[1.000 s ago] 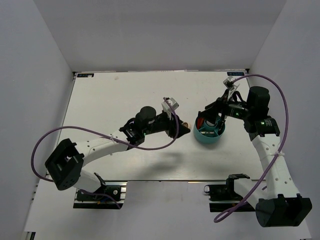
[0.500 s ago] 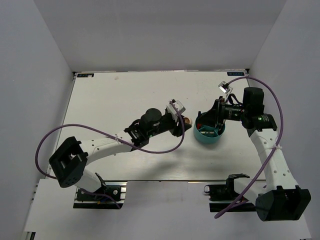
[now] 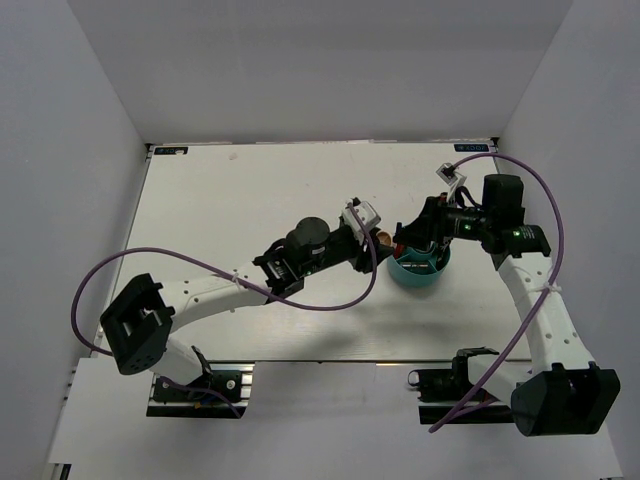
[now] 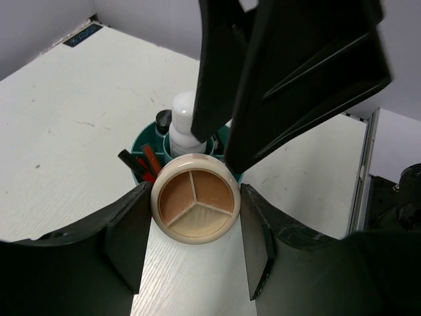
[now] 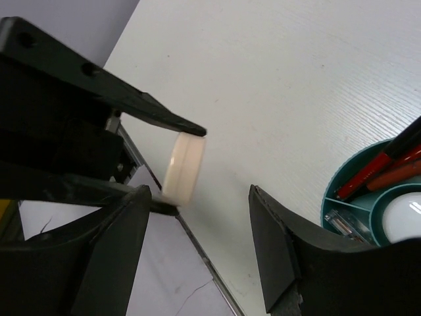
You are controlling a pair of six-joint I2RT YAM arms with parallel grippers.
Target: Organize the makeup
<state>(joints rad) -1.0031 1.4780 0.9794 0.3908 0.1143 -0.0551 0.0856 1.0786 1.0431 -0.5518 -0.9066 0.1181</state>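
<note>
My left gripper (image 3: 377, 241) is shut on the round peach compact (image 4: 196, 198), held by its rim above the table just left of the teal tub (image 3: 414, 282). The compact shows three tan pans, and edge-on in the right wrist view (image 5: 183, 168). The tub (image 4: 141, 139) holds a white bottle (image 4: 183, 120) and red-and-black pencils (image 4: 148, 160); they also show in the right wrist view, bottle (image 5: 406, 221) and pencils (image 5: 387, 172). My right gripper (image 3: 406, 240) is open and empty over the tub's left edge, facing the compact. Its fingers (image 4: 296, 72) hang above the bottle.
The white table (image 3: 240, 200) runs to grey walls at the back and sides. Its near edge (image 5: 197, 247) lies well back from the compact. A purple cable (image 3: 330, 292) loops off the left arm. Other makeup is hidden.
My left gripper has carried the compact to the right, up to the tub. My right gripper has shifted a little left over the tub's left edge.
</note>
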